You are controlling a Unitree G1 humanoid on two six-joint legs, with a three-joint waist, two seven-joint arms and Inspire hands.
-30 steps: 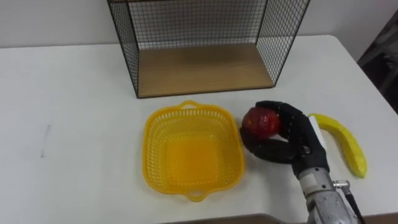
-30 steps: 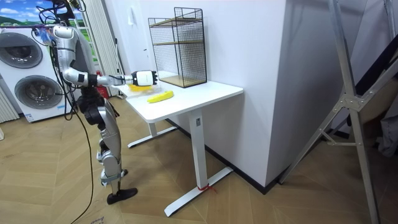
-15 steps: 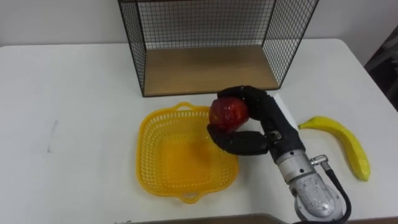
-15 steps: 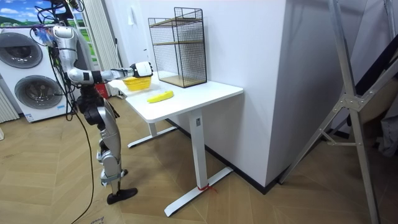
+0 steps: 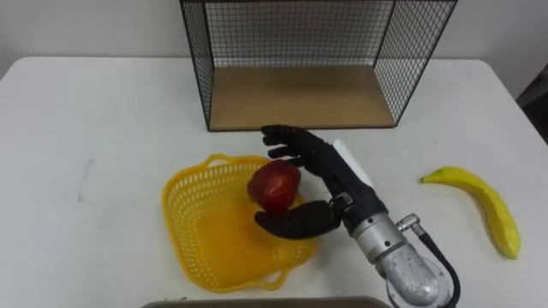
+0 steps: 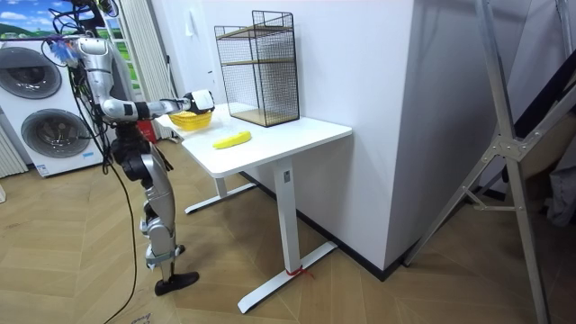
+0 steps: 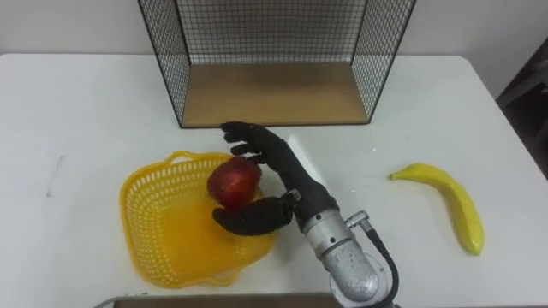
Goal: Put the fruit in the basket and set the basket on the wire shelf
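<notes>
Basket: yellow plastic lattice, squarish with rounded corners and looped handles.
Apple: red, round, glossy; over the basket's right inside.
Right hand: black; fingers spread nearly straight beyond the apple, thumb under it, not clamped.
Banana: yellow, curved; well right of the basket.
Wire shelf: black mesh, wooden floor; just behind the basket.

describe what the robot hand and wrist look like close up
The right robot hand has black fingers and a black palm, with a narrow white plate along its back. Behind it is a rounded, silver-grey metal wrist with a small metal fitting on one side. A black cable loops out beside that fitting. There is no sleeve or cover over any of it.
</notes>
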